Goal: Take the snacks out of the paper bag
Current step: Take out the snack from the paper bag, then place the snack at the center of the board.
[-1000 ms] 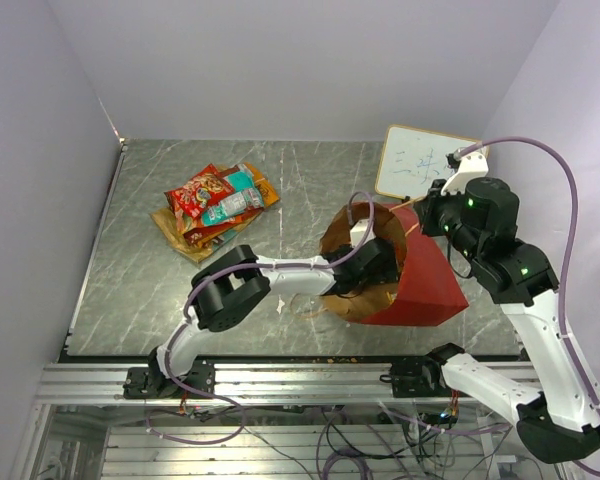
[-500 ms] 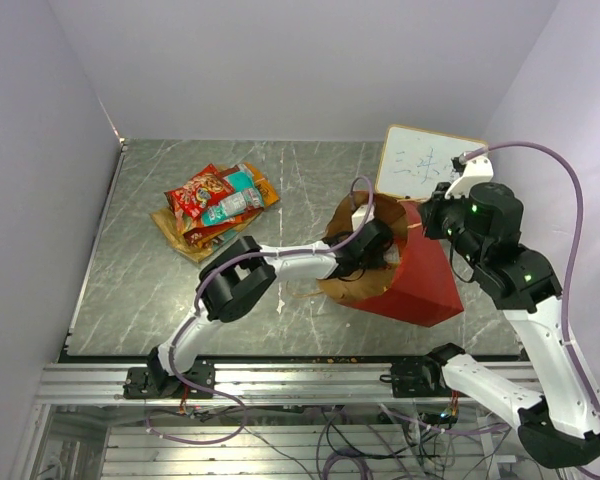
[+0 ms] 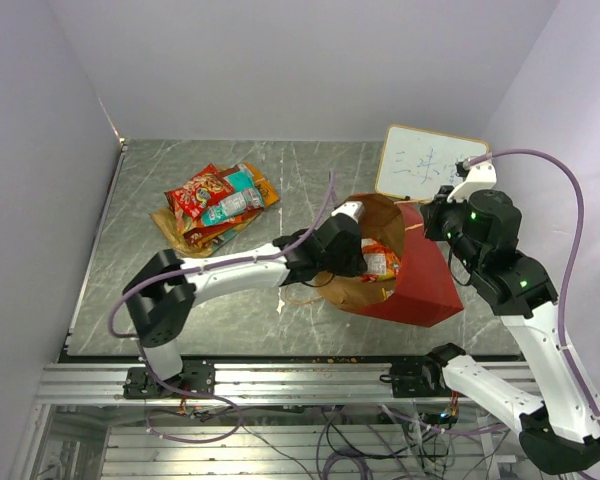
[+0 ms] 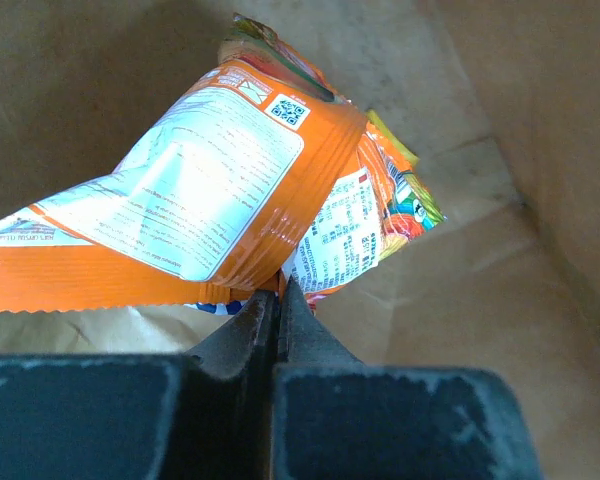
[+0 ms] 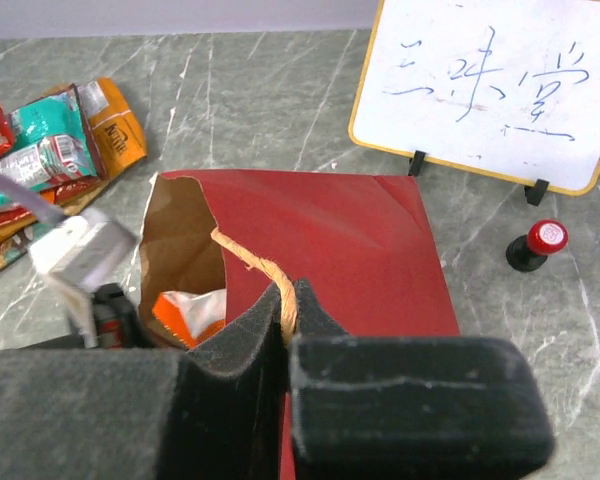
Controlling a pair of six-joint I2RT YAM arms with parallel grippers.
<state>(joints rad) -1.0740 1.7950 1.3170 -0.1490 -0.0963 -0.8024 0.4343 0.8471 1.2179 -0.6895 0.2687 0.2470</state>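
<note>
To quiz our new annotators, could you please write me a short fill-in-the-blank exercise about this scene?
The left arm's fingers are shut on an ____ packet inside the paper bag.
The right arm's fingers are clamped on the rim of the ____.
In the top view, the pile of snacks lies to the ____ of the bag.
Missing: orange; paper bag; left.

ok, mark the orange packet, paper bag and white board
orange packet (image 4: 180,205): left wrist view, on its white printed back panel.
paper bag (image 5: 360,240): right wrist view, on its red outer side.
white board (image 5: 490,90): right wrist view, on its written face.
</note>
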